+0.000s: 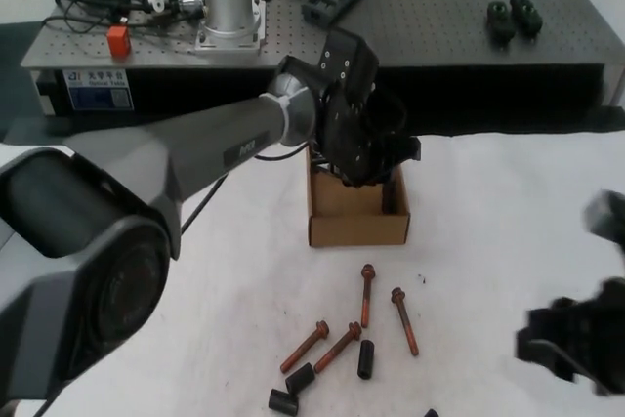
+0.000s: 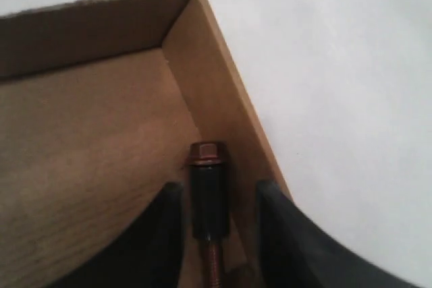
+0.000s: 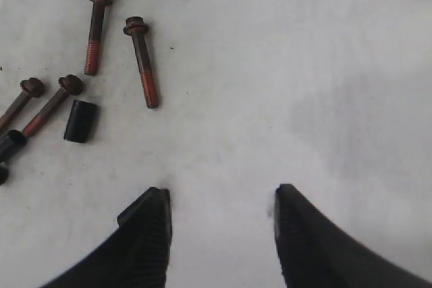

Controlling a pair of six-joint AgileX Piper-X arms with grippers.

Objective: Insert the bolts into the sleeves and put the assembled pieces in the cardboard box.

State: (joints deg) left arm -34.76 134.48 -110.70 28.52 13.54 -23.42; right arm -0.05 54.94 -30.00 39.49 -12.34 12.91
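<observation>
Both released: left claw (image 2: 219,197) astride sleeved bolt (image 2: 206,170) in cardboard box (image 2: 217,89), right claw (image 3: 223,197) empty.

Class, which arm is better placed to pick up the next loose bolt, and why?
Likely right: its open jaws hang over the cloth near the loose bolts and sleeve; the left arm's jaws are at the cardboard box.
</observation>
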